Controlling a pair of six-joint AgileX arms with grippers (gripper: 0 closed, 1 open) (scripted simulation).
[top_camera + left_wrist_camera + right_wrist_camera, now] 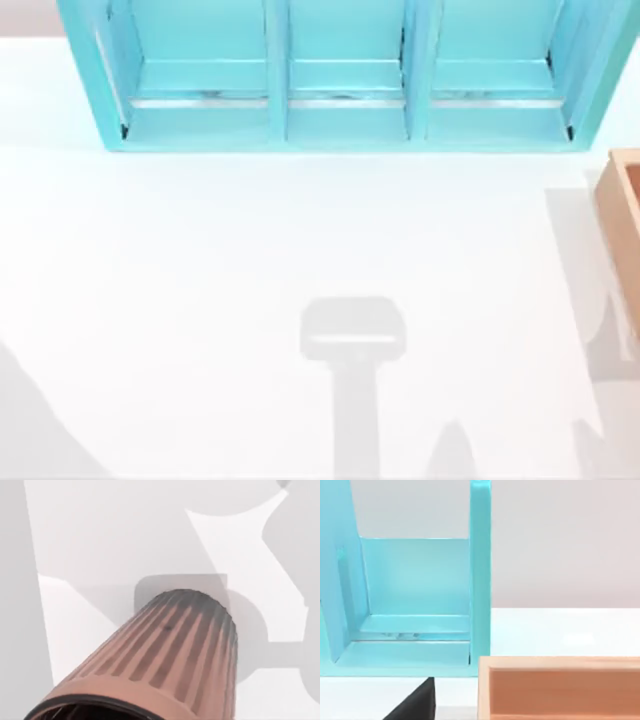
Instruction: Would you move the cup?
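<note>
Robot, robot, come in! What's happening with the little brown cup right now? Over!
Cup close under left wrist camera, above white table. Turquoise shelf at the table's far edge, wooden box at right edge. Nothing seen blocking.

White table (200, 300), turquoise shelf (345, 75) at back; tan box (625, 215) right

no text, label, brand, number or sign can be read anywhere: the turquoise shelf (345, 75), the tan wooden box (560, 687), the ribbed reddish-brown cup (165, 655) and the white surface (200, 300) all carry no markings.
</note>
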